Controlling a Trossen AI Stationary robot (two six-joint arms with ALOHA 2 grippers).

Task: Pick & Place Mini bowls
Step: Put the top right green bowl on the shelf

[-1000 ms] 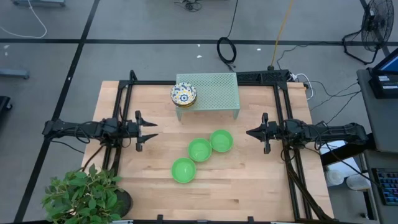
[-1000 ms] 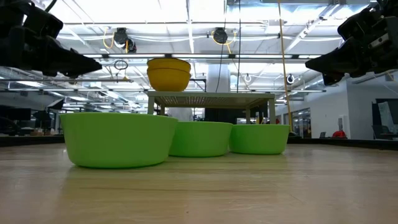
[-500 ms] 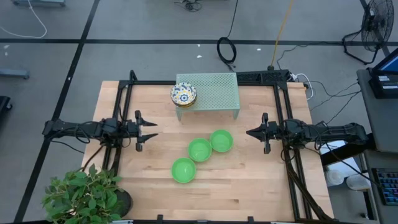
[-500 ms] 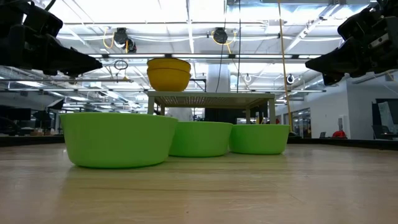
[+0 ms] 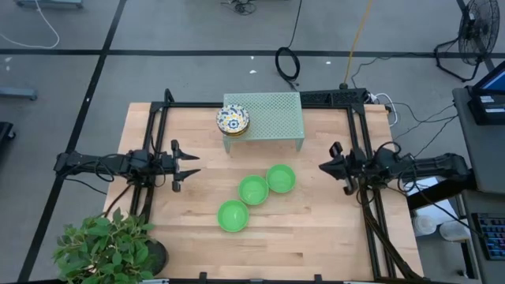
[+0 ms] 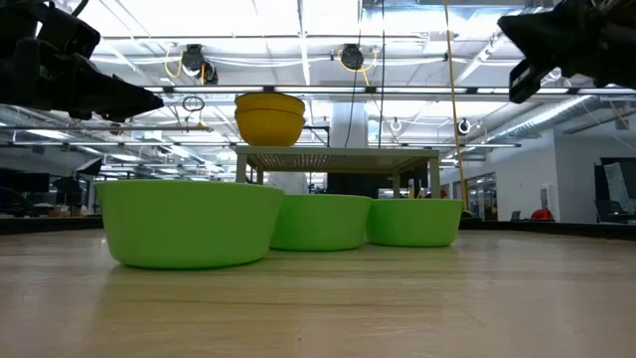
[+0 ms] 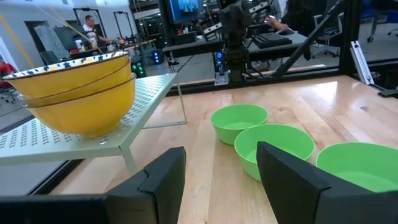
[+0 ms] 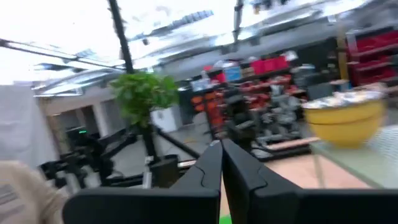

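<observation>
The setting is a robotics lab or industrial workshop. A wooden table (image 5: 268, 229) stands on a grey concrete floor (image 5: 197, 71) marked with dark lines, with loose cables (image 5: 288, 63) and a fan (image 5: 477, 31) nearby. The low view shows an open ceiling with strip lights (image 6: 298, 20) and exposed ducting. Beyond the table stand monitors (image 7: 186, 9), metal frames and red storage bins (image 8: 267, 64). A person (image 7: 91, 28) stands in the background.

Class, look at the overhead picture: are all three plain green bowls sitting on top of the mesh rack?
No. The three green bowls sit on the wooden table in front of the mesh rack, which carries only the patterned bowls.
</observation>
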